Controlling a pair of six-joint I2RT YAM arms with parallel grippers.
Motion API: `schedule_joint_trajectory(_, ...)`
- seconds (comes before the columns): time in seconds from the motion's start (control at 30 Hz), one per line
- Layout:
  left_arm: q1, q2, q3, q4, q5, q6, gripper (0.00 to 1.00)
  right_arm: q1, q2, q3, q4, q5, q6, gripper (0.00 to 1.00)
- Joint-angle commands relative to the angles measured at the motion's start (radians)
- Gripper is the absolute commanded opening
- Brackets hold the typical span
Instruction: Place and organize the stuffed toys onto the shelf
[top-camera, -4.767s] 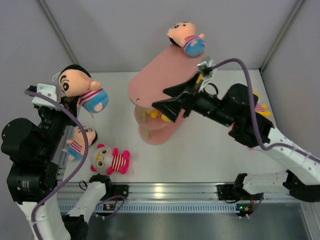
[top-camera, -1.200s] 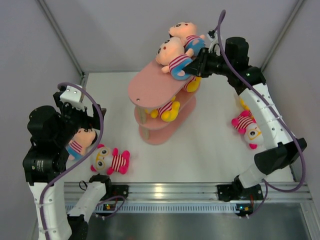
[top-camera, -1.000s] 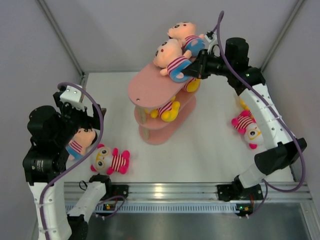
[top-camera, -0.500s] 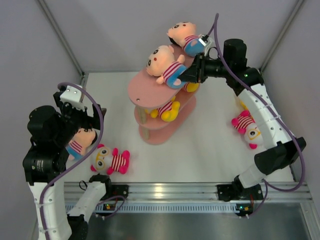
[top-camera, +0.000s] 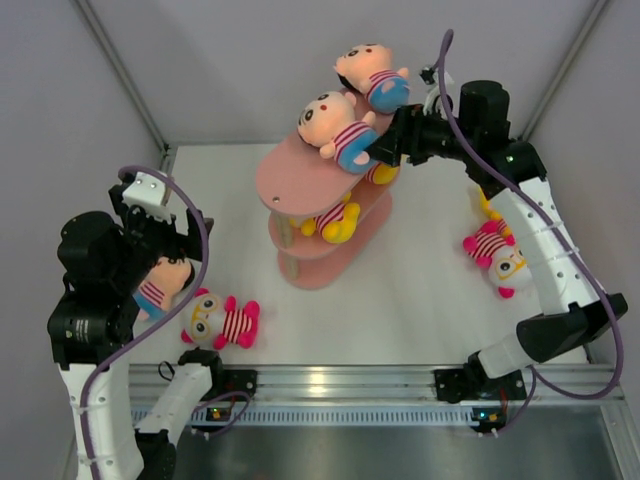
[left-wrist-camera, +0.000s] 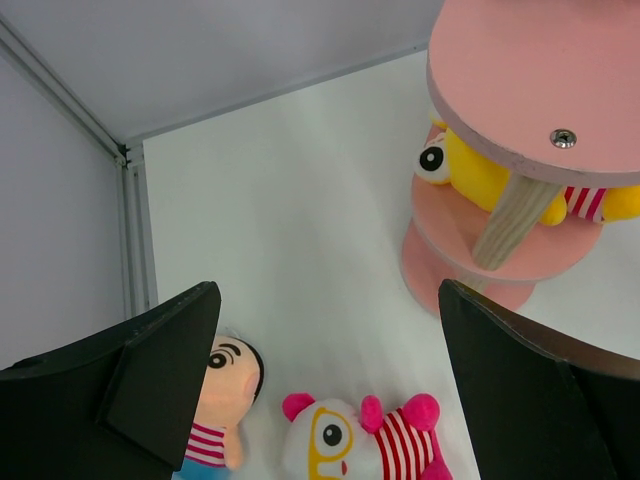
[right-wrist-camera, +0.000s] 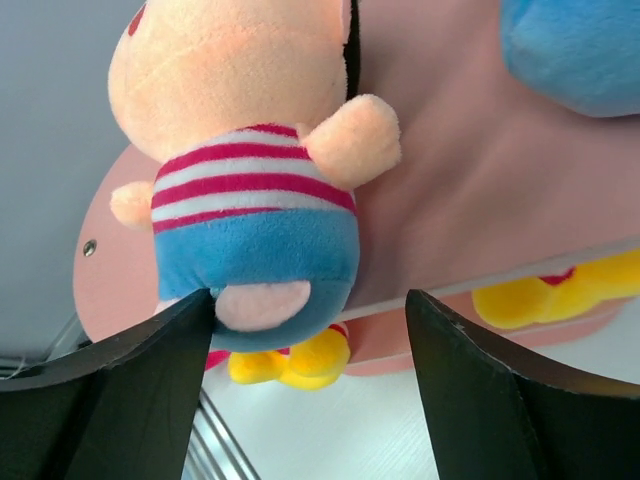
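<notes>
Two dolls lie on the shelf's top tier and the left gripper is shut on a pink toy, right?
No. The left wrist view shows the left gripper open and empty, the pink toy lying on the table. Two dolls lie on the shelf's top tier.

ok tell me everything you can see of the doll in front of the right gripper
The doll is soft plush: a big peach head, red-and-white striped shirt, blue bottoms, peach arms and feet. It lies on the top tier of the pink shelf, head toward the left, feet toward the open right gripper, whose fingers flank its bottom.
</notes>
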Motion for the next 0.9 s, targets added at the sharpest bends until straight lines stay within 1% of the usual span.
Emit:
schedule_joint_trajectory(0.0,0.0,-0.017,-0.006,0.017,0.016,0.015,0.97,0.006,-0.07,0.034,-0.071,0.165,-0.038,0.77)
schedule_joint_trajectory(0.13,0.0,-0.014,-0.006,0.017,0.028,0.011,0.97,0.006,-0.103,0.042,-0.073,0.169,-0.047,0.82)
schedule_joint_trajectory(0.23,0.0,-0.014,-0.004,0.017,0.028,0.011,0.97,0.006,-0.106,0.05,-0.09,0.17,-0.055,0.82)
schedule_joint_trajectory(0.33,0.0,-0.016,-0.012,0.017,0.022,0.015,0.97,0.008,-0.127,0.016,-0.079,0.161,-0.05,0.8)
schedule_joint_trajectory(0.4,-0.001,-0.014,-0.03,0.017,0.011,0.024,0.97,0.009,-0.153,-0.025,-0.032,0.149,-0.03,0.74)
schedule_joint_trajectory(0.43,0.0,-0.013,-0.038,0.015,0.003,0.027,0.97,0.012,-0.182,-0.074,-0.012,0.13,-0.021,0.7)
schedule_joint_trajectory(0.47,0.0,-0.008,-0.047,0.017,-0.007,0.034,0.97,0.017,-0.195,-0.099,0.014,0.121,-0.01,0.64)
schedule_joint_trajectory(0.53,-0.001,0.009,-0.085,0.017,-0.061,0.043,0.96,0.02,-0.23,-0.169,0.08,0.106,0.025,0.55)
schedule_joint_trajectory(0.57,0.0,0.014,-0.117,0.017,-0.085,0.055,0.96,0.026,-0.236,-0.185,0.097,0.103,0.045,0.47)
schedule_joint_trajectory(0.6,0.0,0.026,-0.137,0.015,-0.142,0.063,0.96,0.029,-0.239,-0.209,0.111,0.097,0.054,0.42)
schedule_joint_trajectory(0.63,0.0,0.029,-0.159,0.015,-0.17,0.073,0.95,0.032,-0.238,-0.214,0.132,0.089,0.06,0.39)
schedule_joint_trajectory(0.67,-0.001,0.035,-0.206,0.015,-0.2,0.093,0.95,0.04,-0.233,-0.216,0.139,0.083,0.068,0.38)
schedule_joint_trajectory(0.7,0.0,0.046,-0.234,0.015,-0.263,0.106,0.95,0.043,-0.218,-0.211,0.143,0.08,0.068,0.37)
schedule_joint_trajectory(0.77,0.0,0.061,-0.321,0.017,-0.323,0.138,0.95,0.055,-0.201,-0.2,0.157,0.073,0.074,0.37)
schedule_joint_trajectory(0.83,0.0,0.093,-0.377,0.017,-0.389,0.146,0.94,0.061,-0.181,-0.18,0.153,0.075,0.074,0.37)
schedule_joint_trajectory(0.87,0.0,0.11,-0.43,0.017,-0.399,0.158,0.94,0.061,-0.181,-0.176,0.145,0.08,0.07,0.37)
